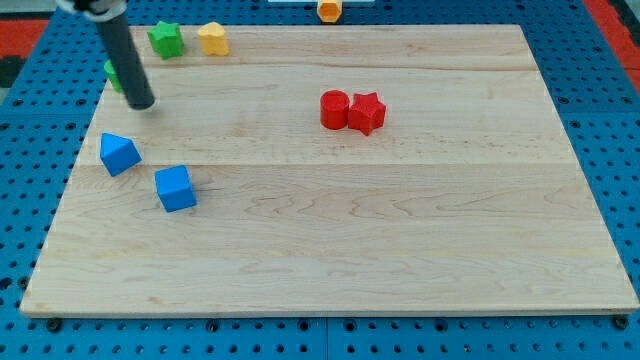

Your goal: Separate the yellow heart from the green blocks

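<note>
The yellow heart [213,39] lies near the top left of the wooden board [400,230]. A green star-like block [166,39] sits just to its left with a small gap between them. A second green block [114,73] is lower left, mostly hidden behind my rod. My tip [142,102] rests on the board just right of and below that hidden green block, well below and left of the yellow heart.
Two blue blocks [119,153] [175,188] lie on the left side. A red cylinder [334,109] and a red star [367,112] touch near the centre. An orange block [329,10] sits off the board at the top.
</note>
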`<move>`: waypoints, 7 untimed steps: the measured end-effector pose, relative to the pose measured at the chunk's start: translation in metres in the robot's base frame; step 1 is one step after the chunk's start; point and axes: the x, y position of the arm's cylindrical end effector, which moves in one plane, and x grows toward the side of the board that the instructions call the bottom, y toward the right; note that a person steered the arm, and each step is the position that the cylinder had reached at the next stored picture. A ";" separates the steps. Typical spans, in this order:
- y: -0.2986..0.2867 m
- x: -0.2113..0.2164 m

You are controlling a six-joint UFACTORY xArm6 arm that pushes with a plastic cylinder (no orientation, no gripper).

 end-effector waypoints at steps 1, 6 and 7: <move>0.017 -0.075; 0.229 -0.129; 0.257 -0.114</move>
